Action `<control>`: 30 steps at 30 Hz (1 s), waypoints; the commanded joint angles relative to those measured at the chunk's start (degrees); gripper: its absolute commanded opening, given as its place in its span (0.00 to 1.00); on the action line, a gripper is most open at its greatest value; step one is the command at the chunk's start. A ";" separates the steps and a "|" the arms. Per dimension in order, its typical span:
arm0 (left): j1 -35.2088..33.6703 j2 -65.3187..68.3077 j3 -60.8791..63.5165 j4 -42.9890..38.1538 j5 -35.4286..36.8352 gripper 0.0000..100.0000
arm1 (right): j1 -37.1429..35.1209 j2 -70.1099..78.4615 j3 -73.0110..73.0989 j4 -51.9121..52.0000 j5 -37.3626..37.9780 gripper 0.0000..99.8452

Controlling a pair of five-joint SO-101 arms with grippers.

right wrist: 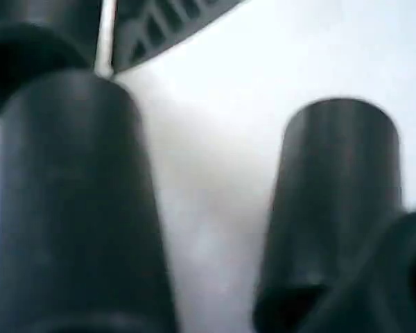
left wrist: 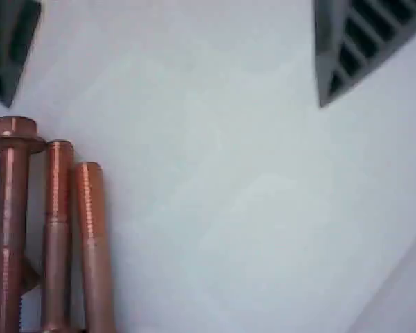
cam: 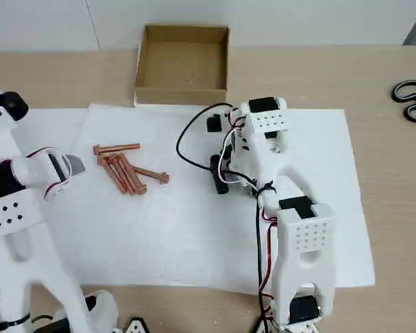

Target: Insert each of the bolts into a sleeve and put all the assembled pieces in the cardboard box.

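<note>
Scissors (cam: 412,99) off the white sheet (cam: 159,236); left hand (left wrist: 180,48) wide open, empty; right hand (cam: 220,179), grip unclear

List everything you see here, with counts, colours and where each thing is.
cardboard box: one, brown, open, on the table past the sheet's far edge
bolts: about six, copper, lying in a loose cluster on the sheet
sleeves: at least two, black, on the sheet by the right end effector
white sheet: one, white, spread over the middle of the table
scissors: one pair, black handles, at the table's edge away from the bolts
table: one, light wood
left end effector: one, dark, on a white arm, open, over the sheet beside the bolts
right end effector: one, dark, on a white arm, down among the sleeves
</note>
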 commanded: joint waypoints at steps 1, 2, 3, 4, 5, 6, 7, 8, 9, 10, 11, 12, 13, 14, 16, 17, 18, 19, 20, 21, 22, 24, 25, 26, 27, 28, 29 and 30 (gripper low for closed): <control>0.18 -0.26 -0.31 -0.97 -0.26 0.27 | -0.48 -0.13 -1.85 -1.27 0.88 0.15; 0.18 -0.26 -0.31 -0.97 -0.26 0.27 | -0.40 -0.31 -1.85 -1.19 0.88 0.15; 0.18 -0.26 -0.31 -0.97 -0.26 0.27 | -0.40 -1.01 -1.85 -0.40 0.88 0.15; 0.18 -0.26 -0.31 -0.97 -0.26 0.27 | -0.40 -2.24 -1.85 0.75 0.79 0.15; 0.18 -0.26 -0.31 -0.97 -0.26 0.27 | -0.48 -3.65 -1.76 1.54 0.70 0.15; 0.09 -0.26 -0.31 -0.97 -0.26 0.27 | -0.48 -5.14 -1.58 1.71 0.62 0.15; 0.09 -0.26 -0.31 -0.97 -0.26 0.27 | -0.40 -6.55 -1.58 1.89 0.53 0.15; 0.09 -0.26 -0.31 -0.97 -0.26 0.27 | -0.40 -7.96 -1.58 1.89 0.44 0.15; 0.09 -0.26 -0.31 -0.97 -0.26 0.27 | -0.40 -9.36 -1.58 1.89 0.35 0.15; 0.09 -0.26 -0.31 -0.97 -0.26 0.27 | -0.40 -10.42 -1.49 1.89 0.35 0.15; 0.09 -0.26 -0.31 -0.97 -0.26 0.27 | -0.48 -11.30 -1.49 1.89 0.26 0.15; 0.09 -0.26 -0.31 -0.97 -0.26 0.27 | -0.48 -12.09 -1.14 1.89 0.26 0.15; 0.09 -0.26 -0.31 -0.97 -0.26 0.27 | -0.48 -12.44 -0.44 1.63 0.18 0.15; 0.09 -0.26 -0.31 -0.97 -0.26 0.27 | -0.48 -12.53 0.62 0.84 0.18 0.15; 0.09 -0.26 -0.31 -0.97 -0.26 0.27 | -0.40 -12.62 3.78 -1.54 0.18 0.15; 0.09 -0.26 -0.31 -0.97 -0.26 0.27 | -0.31 -12.88 5.71 -2.95 0.09 0.15; 0.09 -0.26 -0.31 -0.97 -0.26 0.27 | -0.22 -12.97 7.74 -4.79 -0.35 0.15; 0.09 -0.26 -0.31 -0.97 -0.26 0.27 | -0.22 -12.97 9.58 -6.73 -0.97 0.15; 0.09 -0.26 -0.31 -0.97 -0.26 0.27 | -0.13 -13.05 11.25 -8.31 -1.32 0.15; 0.09 -0.26 -0.31 -0.97 -0.26 0.27 | -0.13 -13.05 12.57 -9.45 -1.41 0.15; 0.09 -0.26 -0.31 -0.97 -0.26 0.27 | -0.31 -13.05 13.71 -10.42 -1.41 0.15; 0.09 -0.18 -0.31 -0.97 -0.26 0.27 | -0.40 -13.05 15.21 -11.91 -1.41 0.15; 0.09 -0.18 -0.31 -0.97 -0.26 0.27 | -0.40 -13.05 15.56 -12.44 -1.41 0.15; 0.09 -0.18 -0.31 -0.97 -0.26 0.27 | -0.40 -13.05 15.82 -12.79 -1.41 0.15; 0.09 -0.09 -0.31 -0.97 -0.26 0.27 | -0.31 -13.05 15.82 -12.97 -1.41 0.15; 0.09 0.00 -0.31 -0.97 -0.26 0.27 | -0.22 -13.05 15.82 -13.23 -1.41 0.15; 0.09 0.00 -0.31 -1.05 -0.26 0.27 | -0.13 -13.05 15.82 -13.41 -1.41 0.15; 0.09 0.00 -0.31 -1.05 -0.26 0.27 | -0.04 -13.05 15.82 -13.41 -1.41 0.15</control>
